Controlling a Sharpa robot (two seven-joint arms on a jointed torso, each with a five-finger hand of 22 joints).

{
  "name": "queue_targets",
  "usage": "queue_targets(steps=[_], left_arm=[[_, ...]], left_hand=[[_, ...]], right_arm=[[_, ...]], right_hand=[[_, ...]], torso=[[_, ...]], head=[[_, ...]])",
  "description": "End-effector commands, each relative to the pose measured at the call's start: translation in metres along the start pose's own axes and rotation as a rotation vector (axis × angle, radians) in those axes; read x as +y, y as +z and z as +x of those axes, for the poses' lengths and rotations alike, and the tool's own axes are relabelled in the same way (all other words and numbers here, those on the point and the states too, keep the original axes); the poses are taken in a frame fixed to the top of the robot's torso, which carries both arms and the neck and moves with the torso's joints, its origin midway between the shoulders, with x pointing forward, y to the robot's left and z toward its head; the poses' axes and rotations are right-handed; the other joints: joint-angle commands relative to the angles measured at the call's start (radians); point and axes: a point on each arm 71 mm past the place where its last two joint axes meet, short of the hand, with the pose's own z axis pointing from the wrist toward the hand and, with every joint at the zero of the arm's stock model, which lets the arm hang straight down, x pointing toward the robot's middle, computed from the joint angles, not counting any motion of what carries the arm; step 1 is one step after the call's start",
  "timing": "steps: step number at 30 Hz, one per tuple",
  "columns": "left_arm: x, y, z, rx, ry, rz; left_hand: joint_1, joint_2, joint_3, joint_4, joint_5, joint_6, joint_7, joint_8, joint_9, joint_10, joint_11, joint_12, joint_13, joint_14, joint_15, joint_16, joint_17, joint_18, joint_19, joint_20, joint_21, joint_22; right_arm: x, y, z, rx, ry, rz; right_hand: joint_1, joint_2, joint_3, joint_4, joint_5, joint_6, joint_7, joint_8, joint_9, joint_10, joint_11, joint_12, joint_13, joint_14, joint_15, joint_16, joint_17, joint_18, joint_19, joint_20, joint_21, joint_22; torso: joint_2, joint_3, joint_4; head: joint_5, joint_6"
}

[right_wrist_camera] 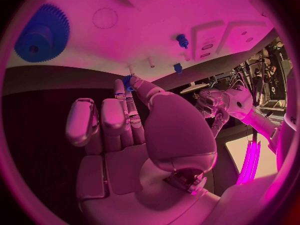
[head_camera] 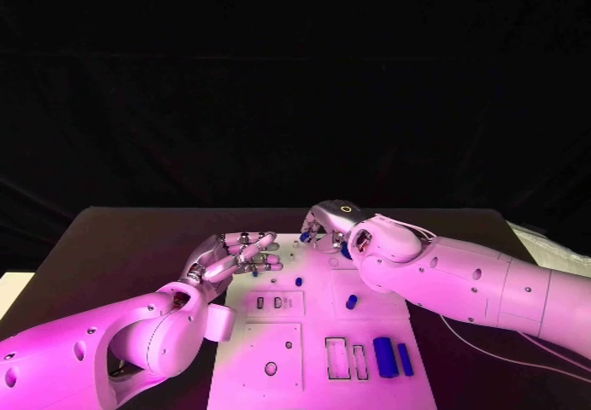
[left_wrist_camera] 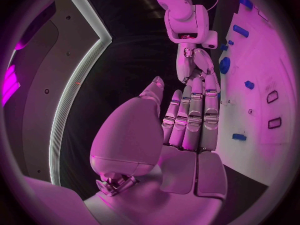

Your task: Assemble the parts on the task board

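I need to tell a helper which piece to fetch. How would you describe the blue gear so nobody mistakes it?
Start at the white task board mid-table. The blue gear lies flat on it, near the right hand. It alone is a large, round, toothed disc; the other blue parts are a smaller gear and small pegs or bars.

Smooth white arm shells with small round screw holes; left hand [head_camera: 236,254] and right hand [head_camera: 330,225], silver, segmented; thin cable beneath right forearm.

both hands [head_camera: 240,254] [head_camera: 330,224] crowd task board [head_camera: 314,342] far edge; near half open, blue parts [head_camera: 390,356] near right corner.
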Motion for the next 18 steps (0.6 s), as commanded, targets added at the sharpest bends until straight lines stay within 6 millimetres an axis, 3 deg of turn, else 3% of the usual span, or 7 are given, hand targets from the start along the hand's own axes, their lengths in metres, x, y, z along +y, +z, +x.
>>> queue_targets(steps=[1,18], left_arm=[[-0.001,0.000,0.003,0.025,-0.010,0.006],[-0.002,-0.001,0.003,0.026,-0.010,0.004]], left_hand=[[-0.001,0.007,-0.001,-0.005,0.002,0.000,0.007,-0.006,-0.001,0.001,0.007,-0.006,-0.001,0.002,0.005,-0.006,0.001,0.009,0.005,0.000,-0.003,-0.001],[-0.001,0.008,-0.001,-0.006,0.002,0.001,0.006,-0.006,-0.001,0.001,0.007,-0.006,-0.001,0.003,0.005,-0.007,0.002,0.009,0.006,0.000,-0.004,-0.002]], right_arm=[[0.003,0.003,0.001,-0.010,-0.017,0.000],[0.006,0.007,0.011,0.060,-0.037,0.013]], right_hand=[[-0.005,-0.001,0.000,0.008,-0.003,0.001,0.003,0.005,0.013,0.003,0.003,-0.006,0.000,0.024,-0.005,0.005,0.001,-0.009,0.004,-0.002,0.003,0.001],[-0.006,-0.008,0.001,0.011,-0.008,0.000,0.004,0.004,0.014,0.001,0.003,-0.007,0.000,0.023,-0.005,0.008,0.004,-0.009,0.005,-0.001,0.005,0.003]], torso=[[0.004,-0.0007,0.0050],[0.006,-0.0005,0.0026]], head=[[-0.003,0.000],[0.002,-0.003]])
